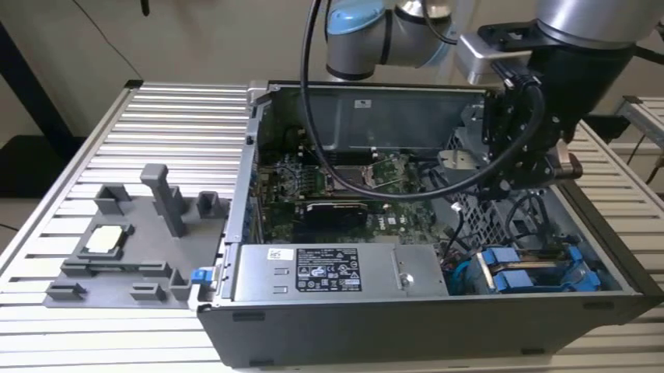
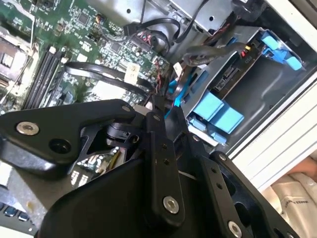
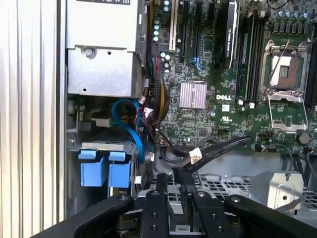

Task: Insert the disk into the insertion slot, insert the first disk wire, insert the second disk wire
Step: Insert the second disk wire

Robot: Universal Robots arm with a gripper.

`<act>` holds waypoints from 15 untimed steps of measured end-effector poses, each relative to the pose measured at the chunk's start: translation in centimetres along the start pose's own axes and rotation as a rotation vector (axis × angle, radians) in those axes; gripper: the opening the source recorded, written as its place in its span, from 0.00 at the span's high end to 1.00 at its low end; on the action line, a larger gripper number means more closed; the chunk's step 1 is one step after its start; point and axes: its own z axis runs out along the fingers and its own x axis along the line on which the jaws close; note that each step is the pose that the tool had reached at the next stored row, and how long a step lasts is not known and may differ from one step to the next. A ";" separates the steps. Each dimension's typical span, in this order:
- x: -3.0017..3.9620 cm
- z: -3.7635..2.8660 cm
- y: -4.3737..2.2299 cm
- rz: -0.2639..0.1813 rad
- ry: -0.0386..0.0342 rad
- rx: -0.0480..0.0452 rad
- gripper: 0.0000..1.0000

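Note:
The disk [image 2: 231, 74] lies in the insertion slot [image 2: 262, 94] at the case's front corner on the exterior view's right, its blue carrier tabs [image 1: 511, 272] showing. A black flat wire [image 2: 208, 52] runs to the disk's end. My gripper [image 1: 527, 175] hangs inside the case above the perforated cage, apart from the slot. In both wrist views its fingertips [image 3: 179, 174] stand close together on the end of a black wire [image 3: 218, 148] with a white tag; my gripper [image 2: 157, 101] meets that wire [image 2: 99, 69] over the perforated cage. The blue tabs [image 3: 106, 173] sit beside my gripper [image 3: 171, 177].
A grey labelled power-supply box [image 1: 332, 270] fills the case's front next to the slot. The green motherboard [image 1: 343, 186] lies behind it. A blue cable [image 3: 133, 126] and a coloured wire bundle hang between box and slot. A grey fixture [image 1: 124, 241] stands on the slatted table [image 1: 176, 109].

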 end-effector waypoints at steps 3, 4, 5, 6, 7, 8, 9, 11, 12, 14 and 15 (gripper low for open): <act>-0.28 0.22 0.45 -0.005 0.0070 0.0131 0.73; -0.34 0.26 0.77 -0.006 0.0085 0.0218 0.73; -0.38 0.29 1.09 -0.006 0.0115 0.0313 0.73; -0.42 0.33 1.37 -0.006 0.0155 0.0401 0.73; -0.48 0.35 1.60 -0.007 0.0201 0.0485 0.73; -0.56 0.38 1.78 -0.007 0.0246 0.0564 0.73; -0.64 0.43 1.93 -0.007 0.0289 0.0646 0.73; -0.71 0.52 2.19 -0.009 0.0351 0.0775 0.73; -0.71 0.54 2.24 -0.010 0.0400 0.0793 0.73; -0.80 0.61 2.34 -0.012 0.0539 0.0819 0.73; -0.91 0.64 2.39 -0.015 0.0619 0.0841 0.73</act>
